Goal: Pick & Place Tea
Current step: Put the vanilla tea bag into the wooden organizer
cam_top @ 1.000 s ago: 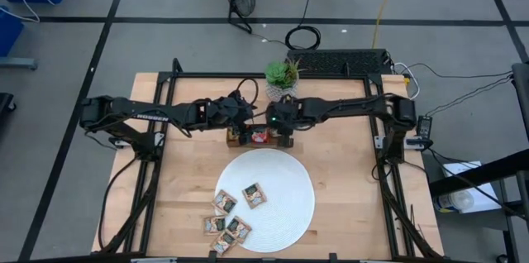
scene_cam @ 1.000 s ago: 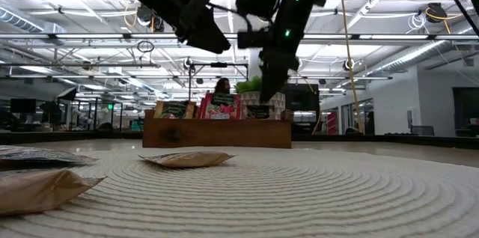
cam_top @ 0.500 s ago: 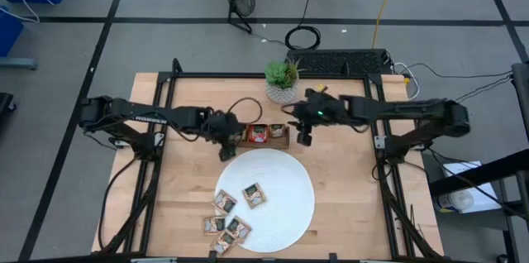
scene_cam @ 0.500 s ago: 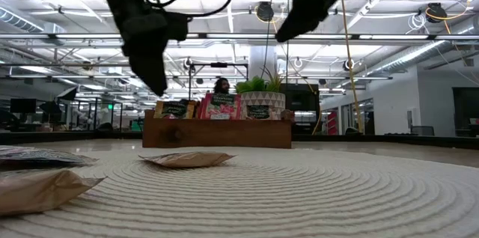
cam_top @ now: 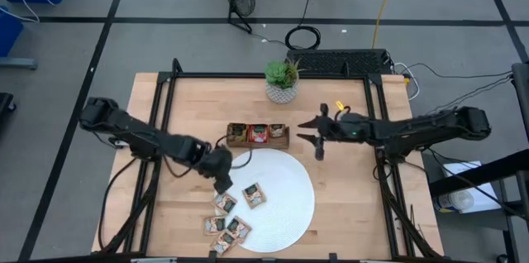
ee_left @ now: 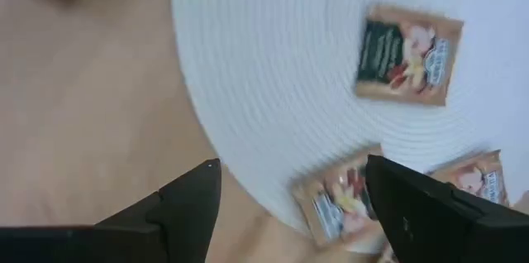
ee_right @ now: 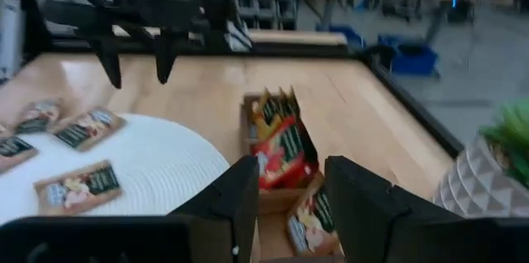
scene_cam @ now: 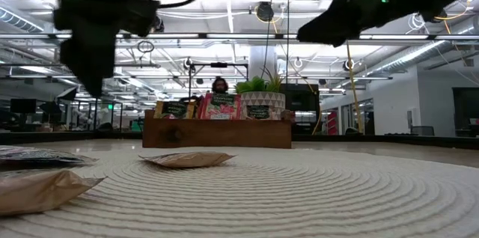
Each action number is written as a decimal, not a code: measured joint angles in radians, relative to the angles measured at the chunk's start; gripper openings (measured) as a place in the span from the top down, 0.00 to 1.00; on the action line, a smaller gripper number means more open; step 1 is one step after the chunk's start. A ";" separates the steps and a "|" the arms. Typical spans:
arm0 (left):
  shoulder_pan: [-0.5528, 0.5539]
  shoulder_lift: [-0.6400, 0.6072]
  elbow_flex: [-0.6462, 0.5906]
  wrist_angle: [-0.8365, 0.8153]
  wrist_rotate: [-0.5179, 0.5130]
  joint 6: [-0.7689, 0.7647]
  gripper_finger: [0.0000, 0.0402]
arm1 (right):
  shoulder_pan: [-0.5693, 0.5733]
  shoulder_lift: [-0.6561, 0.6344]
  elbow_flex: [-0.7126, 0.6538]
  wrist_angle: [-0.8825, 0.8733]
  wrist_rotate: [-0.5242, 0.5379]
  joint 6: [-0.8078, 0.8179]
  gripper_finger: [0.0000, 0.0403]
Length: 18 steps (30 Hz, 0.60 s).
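My inventory, largest first. Wooden table (cam_top: 347,188). White round plate (cam_top: 285,188). Wooden tray (cam_top: 258,135) just beyond the plate, red and tan sachets upright inside. My left gripper (cam_top: 221,184), fingers spread and empty, above the plate's left rim. My right gripper (cam_top: 318,136), fingers parted, right of the tray. Loose tea sachets (cam_top: 254,195) on the plate's lower-left part and rim.

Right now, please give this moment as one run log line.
left pincer: open, above sachets at plate edge | right pincer: open, empty, beside tray | tray: holds sachets
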 joint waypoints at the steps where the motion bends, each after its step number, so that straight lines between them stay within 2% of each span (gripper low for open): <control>1: -0.025 0.000 0.000 -0.006 -0.007 -0.065 0.26 | 0.009 -0.009 -0.021 0.030 0.000 -0.012 0.69; 5: -0.116 0.027 0.000 0.005 -0.008 -0.289 0.26 | 0.033 -0.037 -0.084 0.122 0.000 -0.070 0.69; 11: -0.229 0.068 0.000 0.080 -0.009 -0.532 0.26 | 0.038 -0.040 -0.134 0.206 0.000 -0.111 0.69; 18: -0.301 0.166 0.000 0.112 -0.013 -0.681 0.26 | 0.038 -0.037 -0.146 0.233 0.000 -0.128 0.69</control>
